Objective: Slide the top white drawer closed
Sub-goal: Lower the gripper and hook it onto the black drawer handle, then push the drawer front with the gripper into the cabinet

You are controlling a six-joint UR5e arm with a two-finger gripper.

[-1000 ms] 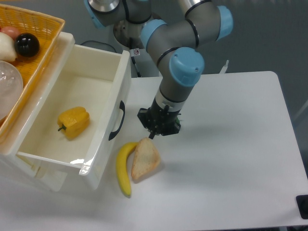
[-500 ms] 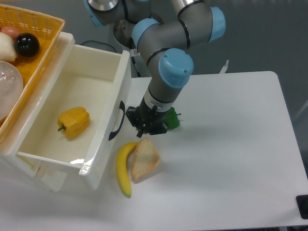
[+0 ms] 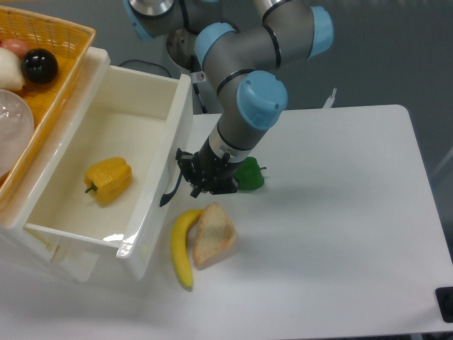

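pincer (image 3: 192, 177), black and two-fingered on the end of a grey robot arm with light blue joint caps (image 3: 251, 92), sits near the middle of the frame, just beside the front panel of the top white drawer (image 3: 106, 166); whether its fingers are spread or closed cannot be told from this view, and whether it touches the front or the handle cannot be told either. the top white drawer, a large glossy white plastic box, fills the left half of the frame and stands pulled far out, its inside open to view. its curved black handle (image 3: 170, 188) runs down the front panel, right next to the pincer. a yellow bell pepper (image 3: 108, 179) lies on the drawer floor, left of centre in the frame. above the drawer in the upper left corner is a woven orange basket (image 3: 60, 49) holding a shiny black ball (image 3: 39, 66) and a few other rounded things, partly cut off by the frame edge. on the white tabletop (image 3: 340, 234) just below the pincer lie a yellow banana (image 3: 181, 248) and a tan triangular piece of bread (image 3: 213, 234), touching each other side by side. a small green pepper-like object (image 3: 249, 176) sits on the tabletop just right of the pincer, partly hidden behind the arm's wrist.
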